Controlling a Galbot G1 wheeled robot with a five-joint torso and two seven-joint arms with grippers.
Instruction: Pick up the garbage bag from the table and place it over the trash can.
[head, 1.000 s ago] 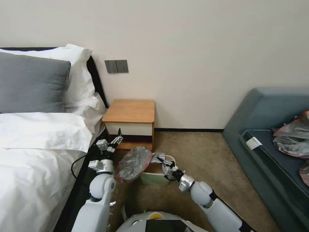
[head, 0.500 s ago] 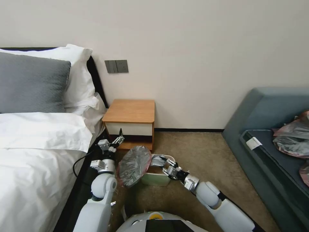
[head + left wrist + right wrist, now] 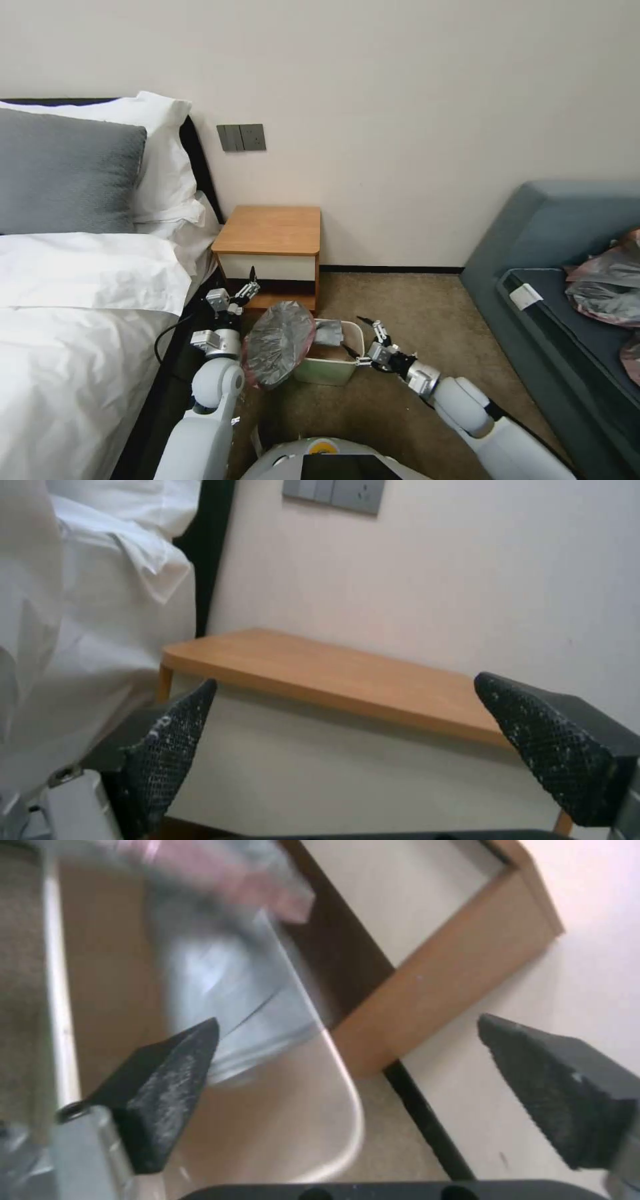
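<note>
We see the garbage bag (image 3: 280, 341) draped over the bedside half of the trash can (image 3: 331, 369), one grey fold hanging inside, the bin standing on the carpet (image 3: 413, 300) just in front of the table (image 3: 272, 230). Our right gripper (image 3: 361, 335) hovers at the bin's far-from-bed rim, fingers (image 3: 167, 1087) spread wide and holding nothing. Our left gripper (image 3: 251, 281) sits raised before the table's shelf gap, fingers (image 3: 170, 742) likewise spread apart, clear of the bag, beside the bed (image 3: 73, 333).
</note>
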